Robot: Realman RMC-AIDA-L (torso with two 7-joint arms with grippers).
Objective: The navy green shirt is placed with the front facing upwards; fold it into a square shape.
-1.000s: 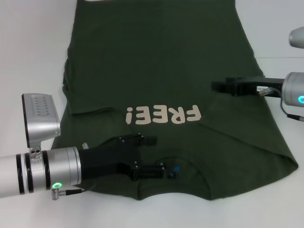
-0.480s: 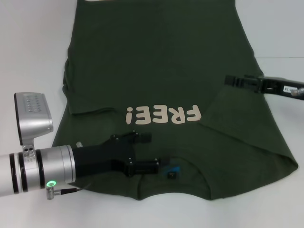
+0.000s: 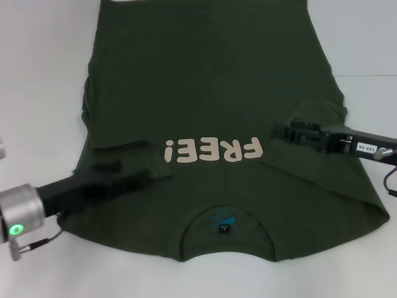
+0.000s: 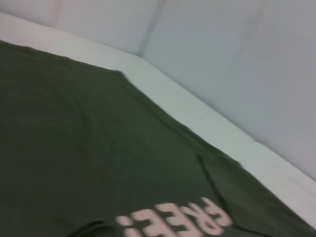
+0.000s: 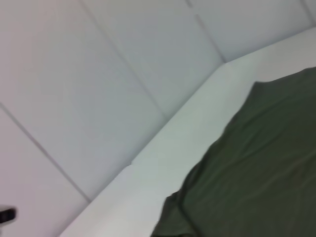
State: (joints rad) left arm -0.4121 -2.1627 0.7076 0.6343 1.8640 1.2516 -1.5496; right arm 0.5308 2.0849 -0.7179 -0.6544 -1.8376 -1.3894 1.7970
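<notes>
Navy green shirt (front up) — flat on table

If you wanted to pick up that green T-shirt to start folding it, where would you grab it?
Probably at the sleeves. The navy green shirt lies flat, print up, collar toward the robot, so only its edges offer a fold to pinch. The left gripper is by the left sleeve and the right gripper by the right sleeve; each would best come in from its own outer side, low, pinching the sleeve hem.
</notes>
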